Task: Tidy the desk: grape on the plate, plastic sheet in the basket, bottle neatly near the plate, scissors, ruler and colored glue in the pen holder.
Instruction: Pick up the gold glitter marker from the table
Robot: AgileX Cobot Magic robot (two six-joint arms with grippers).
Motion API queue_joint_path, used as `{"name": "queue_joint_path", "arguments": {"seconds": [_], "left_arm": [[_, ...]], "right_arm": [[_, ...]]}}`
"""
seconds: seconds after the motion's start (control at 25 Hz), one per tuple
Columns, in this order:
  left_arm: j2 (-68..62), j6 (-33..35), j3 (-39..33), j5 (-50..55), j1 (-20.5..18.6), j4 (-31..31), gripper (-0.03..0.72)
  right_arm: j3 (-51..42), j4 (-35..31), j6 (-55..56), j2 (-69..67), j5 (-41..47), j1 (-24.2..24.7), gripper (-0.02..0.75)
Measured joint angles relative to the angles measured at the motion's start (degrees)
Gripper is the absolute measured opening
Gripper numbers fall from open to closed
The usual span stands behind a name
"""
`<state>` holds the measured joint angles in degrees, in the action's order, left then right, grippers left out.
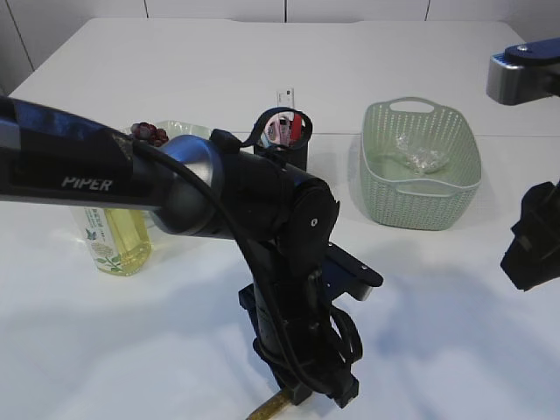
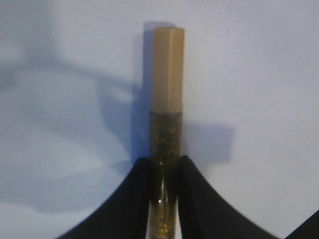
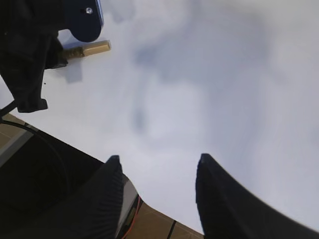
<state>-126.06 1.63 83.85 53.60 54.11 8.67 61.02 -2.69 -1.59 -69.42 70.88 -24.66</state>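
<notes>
A: Why was the left gripper [image 2: 164, 199] down near the table's front edge, well in front of the pen holder [image 1: 282, 140]?

B: Its jaws pinched the glitter glue tube [image 2: 166, 124] lying there. The right gripper [image 3: 157, 191] hung spread and empty.

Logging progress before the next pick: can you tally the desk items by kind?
Glitter glue tube, between the left jaws: 1
Bottle: 1
Grape bunch: 1
Plate: 1
Pen holder, already holding items: 1
Basket: 1
Plastic sheet, in the basket: 1
Total: 7
</notes>
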Motion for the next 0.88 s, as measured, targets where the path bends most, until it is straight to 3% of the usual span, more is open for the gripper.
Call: {"name": "queue_joint_path", "arguments": {"seconds": [0.16,0.52,0.88], "left_arm": [[-0.1,0.1,0.1,-0.1,0.0,0.0,0.092],[-0.1,0.1,0.0,-0.3,0.0,0.5,0.088],[10.4,0.1,-10.6,-6.7,0.0,2.0,0.086]], "right_arm": [[0.0,0.3,0.0,0.0,0.0,0.0,0.381],[0.0,0.3,0.0,0.0,0.0,0.0,0.381],[0.0,0.3,-0.1,0.0,0.0,0.0,0.381]]}}
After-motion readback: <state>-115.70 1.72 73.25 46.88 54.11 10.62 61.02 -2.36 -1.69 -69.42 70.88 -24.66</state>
